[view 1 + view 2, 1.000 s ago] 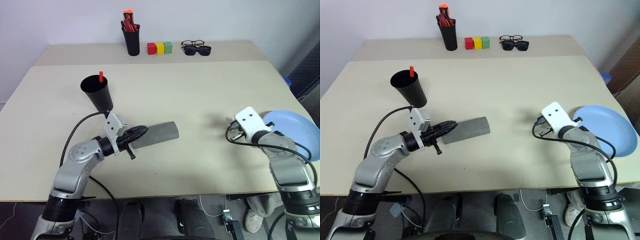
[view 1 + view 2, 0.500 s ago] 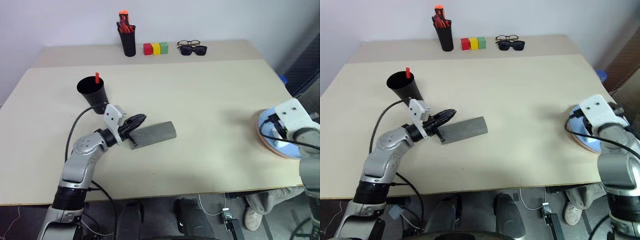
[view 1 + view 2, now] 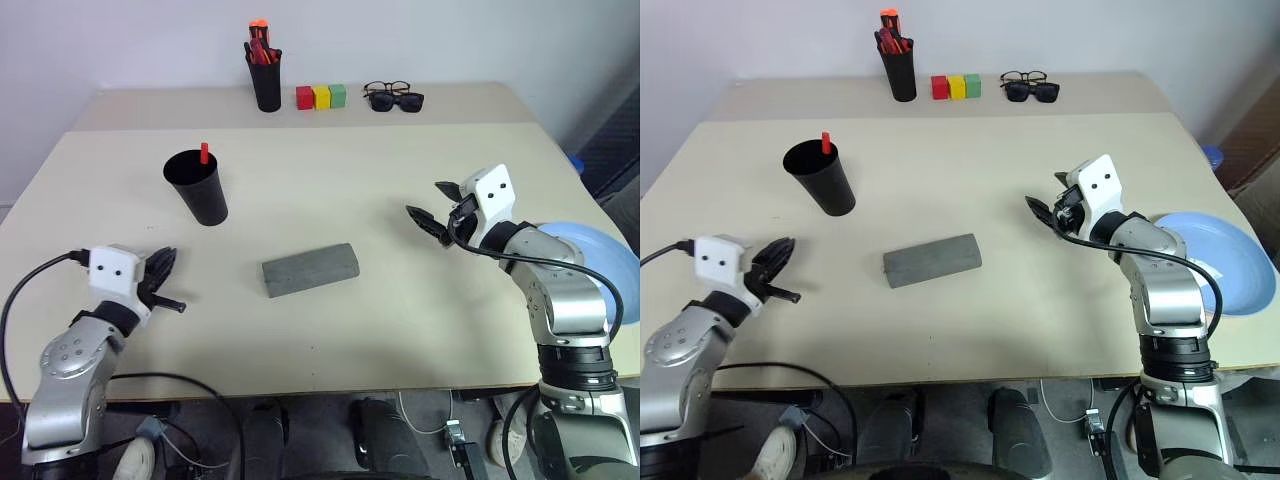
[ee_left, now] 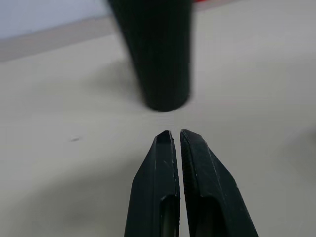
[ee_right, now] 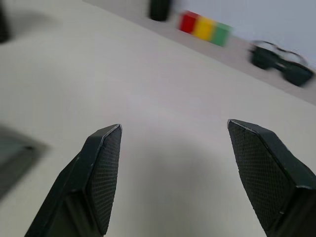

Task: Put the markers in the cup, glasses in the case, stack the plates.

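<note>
Grey felt spectacle case [image 3: 310, 270] closed mid-tabletop, tapered black plastic cup [image 3: 197, 187] holding red marker [image 3: 204, 152], left gripper [image 4: 176, 134] pinched shut empty near left edge, right gripper [image 3: 428, 205] spread wide, light blue plate [image 3: 600, 262] at right edge.

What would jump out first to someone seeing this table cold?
The grey case lying shut and alone mid-table, with the black cup behind it to the left, a red marker poking from its rim. Next, the open right gripper raised over the table, with the blue plate at the right edge.
</note>
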Available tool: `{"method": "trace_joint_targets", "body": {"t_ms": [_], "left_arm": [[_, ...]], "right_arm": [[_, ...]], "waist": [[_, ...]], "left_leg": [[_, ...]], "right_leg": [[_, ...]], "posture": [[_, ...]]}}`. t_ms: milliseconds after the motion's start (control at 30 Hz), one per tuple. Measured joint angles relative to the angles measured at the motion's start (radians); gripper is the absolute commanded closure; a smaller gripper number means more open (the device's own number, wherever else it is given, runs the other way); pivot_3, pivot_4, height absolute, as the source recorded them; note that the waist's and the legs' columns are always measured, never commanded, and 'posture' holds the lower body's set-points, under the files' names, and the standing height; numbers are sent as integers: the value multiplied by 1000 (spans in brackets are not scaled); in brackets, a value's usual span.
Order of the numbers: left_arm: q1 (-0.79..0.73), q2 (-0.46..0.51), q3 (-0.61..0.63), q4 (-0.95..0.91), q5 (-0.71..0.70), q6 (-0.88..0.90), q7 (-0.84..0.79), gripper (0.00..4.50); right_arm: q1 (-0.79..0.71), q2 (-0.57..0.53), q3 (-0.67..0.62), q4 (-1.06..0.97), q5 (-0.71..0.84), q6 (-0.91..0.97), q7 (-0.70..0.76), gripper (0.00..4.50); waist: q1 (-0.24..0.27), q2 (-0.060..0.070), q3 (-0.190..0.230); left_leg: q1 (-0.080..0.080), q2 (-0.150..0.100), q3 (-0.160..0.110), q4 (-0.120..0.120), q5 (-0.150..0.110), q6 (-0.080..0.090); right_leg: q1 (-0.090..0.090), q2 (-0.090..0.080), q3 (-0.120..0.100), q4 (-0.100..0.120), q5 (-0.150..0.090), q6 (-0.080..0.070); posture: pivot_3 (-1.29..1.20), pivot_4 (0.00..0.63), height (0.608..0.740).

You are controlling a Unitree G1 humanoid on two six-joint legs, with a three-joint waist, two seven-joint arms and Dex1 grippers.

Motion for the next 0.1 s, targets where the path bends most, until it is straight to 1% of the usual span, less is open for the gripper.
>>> {"method": "trace_joint_targets", "body": {"t_ms": [100], "left_arm": [[17, -1, 20, -45, 0, 8, 26, 4324]], "right_arm": [[-6, 0, 32, 80, -4, -33, 22, 1027]], "waist": [[-2, 0, 0]], "left_leg": [[1, 0, 0, 0, 0, 0]], "right_leg": [[0, 0, 0, 0, 0, 0]], "posture": [[0, 150, 740]]}}
